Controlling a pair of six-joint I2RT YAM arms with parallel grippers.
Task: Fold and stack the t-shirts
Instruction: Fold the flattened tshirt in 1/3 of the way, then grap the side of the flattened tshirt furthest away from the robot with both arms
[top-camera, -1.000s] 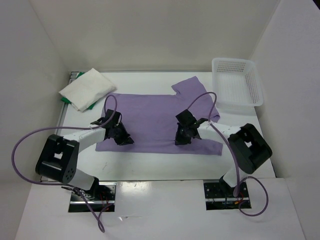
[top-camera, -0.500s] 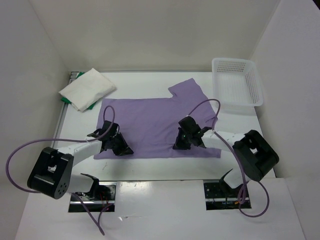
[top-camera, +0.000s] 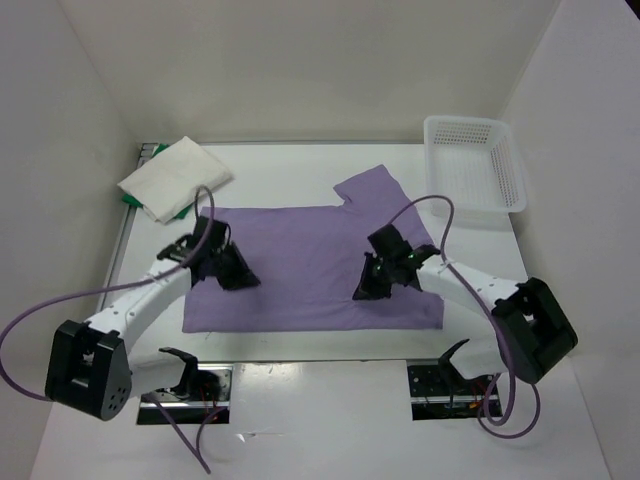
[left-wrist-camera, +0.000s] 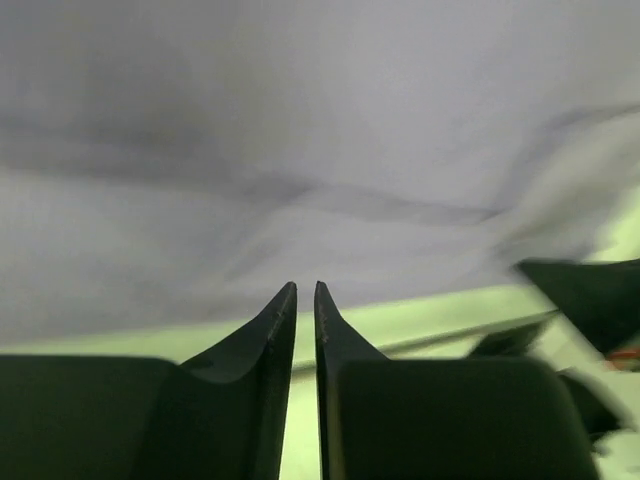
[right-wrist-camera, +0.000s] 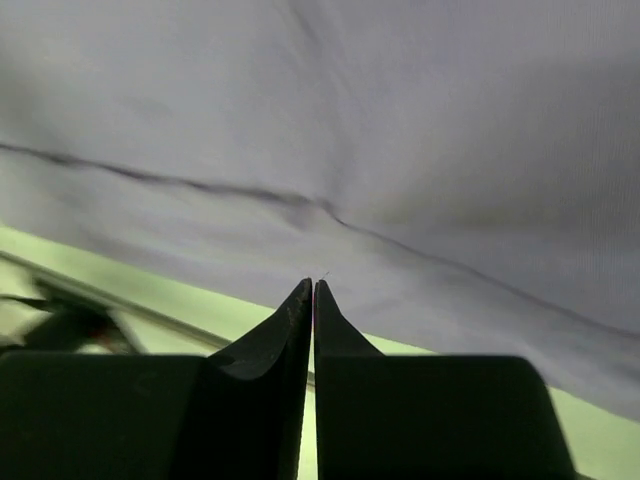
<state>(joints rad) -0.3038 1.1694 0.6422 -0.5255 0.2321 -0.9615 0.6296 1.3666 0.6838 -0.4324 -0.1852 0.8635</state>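
Top external: white counter (top-camera: 300, 165) boxed in by white walls | lavender t-shirt (top-camera: 300, 260) folded in half lengthwise beneath and between both end effectors | folded white t-shirt (top-camera: 175, 178) on green t-shirt (top-camera: 184, 211), beyond-left of left end effector (top-camera: 240, 278) | basket (top-camera: 465, 121) beyond-right of right end effector (top-camera: 365, 290) | both arms reach forward, tips angled down onto the cloth | both clenched; whether cloth is nipped, cannot tell

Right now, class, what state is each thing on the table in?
Purple shirt: folded in half lengthwise.
White shirt: folded, lying on the green one.
Green shirt: under the white one, mostly hidden.
Basket: upright, empty.
Left gripper: shut, tips over the purple shirt.
Right gripper: shut, tips over the purple shirt.
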